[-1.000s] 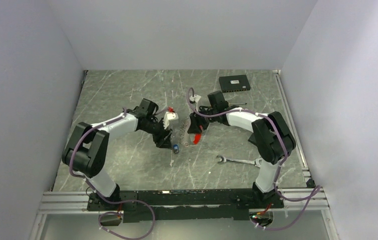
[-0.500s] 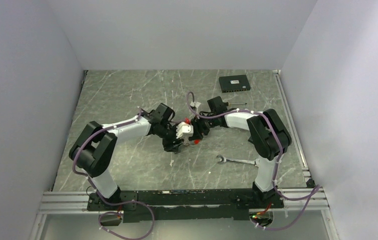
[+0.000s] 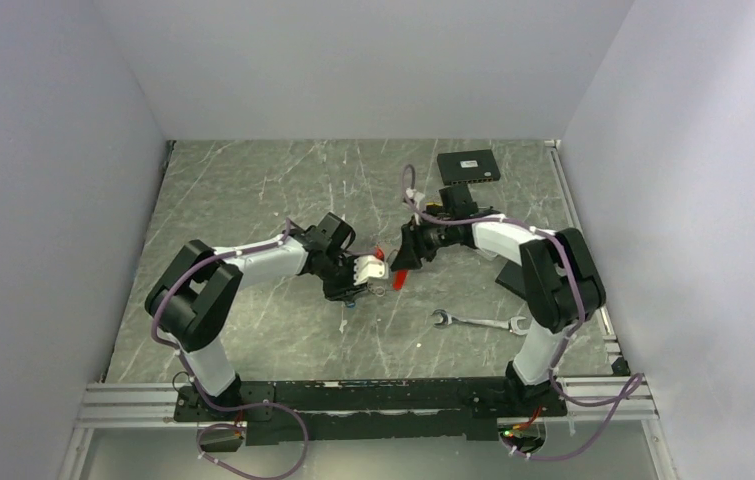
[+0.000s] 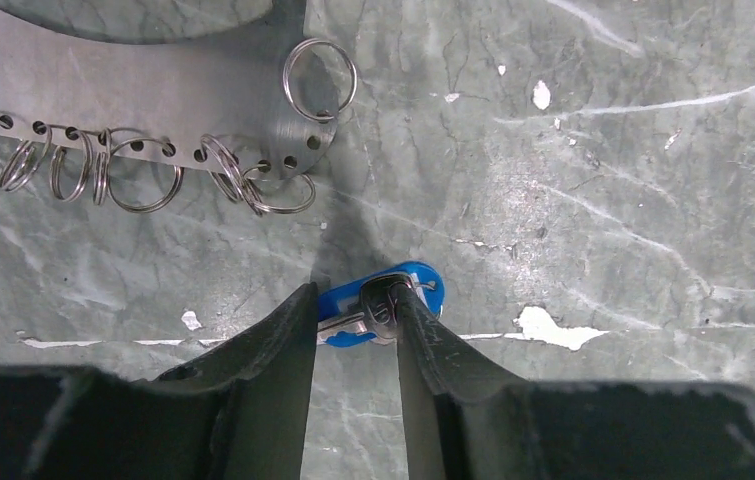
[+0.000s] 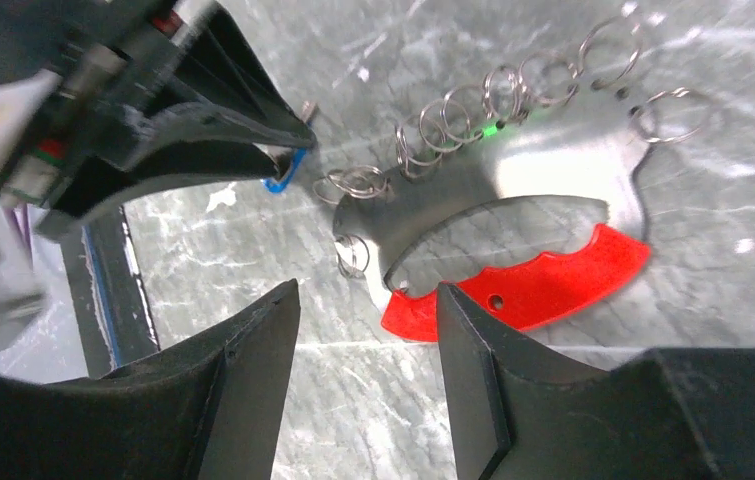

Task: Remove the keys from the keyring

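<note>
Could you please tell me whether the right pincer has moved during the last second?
Yes. The right pincer has drawn back rightward a little.

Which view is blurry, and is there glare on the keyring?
Right wrist: the left arm at the frame's left edge is smeared, and the keyring's metal plate glares bright. Left wrist: sharp, the key crisp, no strong glare. Top: evenly lit, soft shadows, keyring too small for detail.
</note>
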